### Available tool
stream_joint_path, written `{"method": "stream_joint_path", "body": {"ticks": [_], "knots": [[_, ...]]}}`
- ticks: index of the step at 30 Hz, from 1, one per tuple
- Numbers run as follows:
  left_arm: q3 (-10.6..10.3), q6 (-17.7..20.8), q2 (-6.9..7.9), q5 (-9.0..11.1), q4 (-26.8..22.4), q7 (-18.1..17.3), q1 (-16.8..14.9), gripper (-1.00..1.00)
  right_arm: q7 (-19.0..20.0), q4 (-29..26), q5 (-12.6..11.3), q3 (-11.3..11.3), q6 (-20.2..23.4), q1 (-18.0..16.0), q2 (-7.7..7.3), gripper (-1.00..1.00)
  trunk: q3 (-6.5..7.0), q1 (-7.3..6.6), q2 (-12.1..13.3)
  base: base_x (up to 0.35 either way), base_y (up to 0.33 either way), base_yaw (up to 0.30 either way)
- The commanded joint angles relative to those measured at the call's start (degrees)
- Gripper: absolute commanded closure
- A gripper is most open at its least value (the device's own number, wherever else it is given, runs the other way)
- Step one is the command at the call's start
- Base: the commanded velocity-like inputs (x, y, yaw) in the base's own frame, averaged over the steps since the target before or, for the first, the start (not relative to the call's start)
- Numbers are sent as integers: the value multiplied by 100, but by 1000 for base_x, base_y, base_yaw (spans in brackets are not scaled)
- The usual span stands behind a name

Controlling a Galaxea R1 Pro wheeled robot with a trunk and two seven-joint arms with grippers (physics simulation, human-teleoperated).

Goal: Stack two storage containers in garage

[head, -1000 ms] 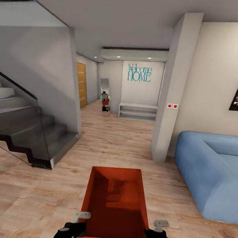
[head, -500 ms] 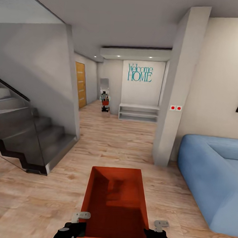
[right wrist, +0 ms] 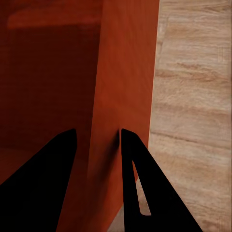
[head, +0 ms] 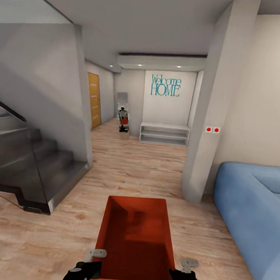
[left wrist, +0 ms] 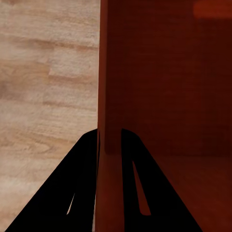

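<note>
A: Container position?
B: One orange-red storage container [head: 136, 239] carried low in front of the trunk, open top up, over the wood plank floor [head: 134, 164] of the living room.
A: Jaws?
B: Left gripper [left wrist: 109, 145] jaws pinch the container's left wall, one finger each side. Right gripper [right wrist: 96, 142] likewise on the right wall.
A: Surroundings?
B: Staircase [head: 26, 166] at left, blue sofa [head: 252, 205] at right, hallway ahead with an orange-brown door [head: 93, 99].
</note>
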Motion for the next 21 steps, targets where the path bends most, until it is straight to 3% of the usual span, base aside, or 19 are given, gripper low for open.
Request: {"method": "stream_joint_path", "body": {"ticks": [1,21], "knots": [[-19,26,-3,69,-82,37,-5,100,83,19,23,57,-1,1,122,100,-9,4,-6,327,0,0],[-24,26,-3,68,-81,37,-5,100,51,21,15,56,-3,1,122,100,-9,4,-6,327,0,0]]}}
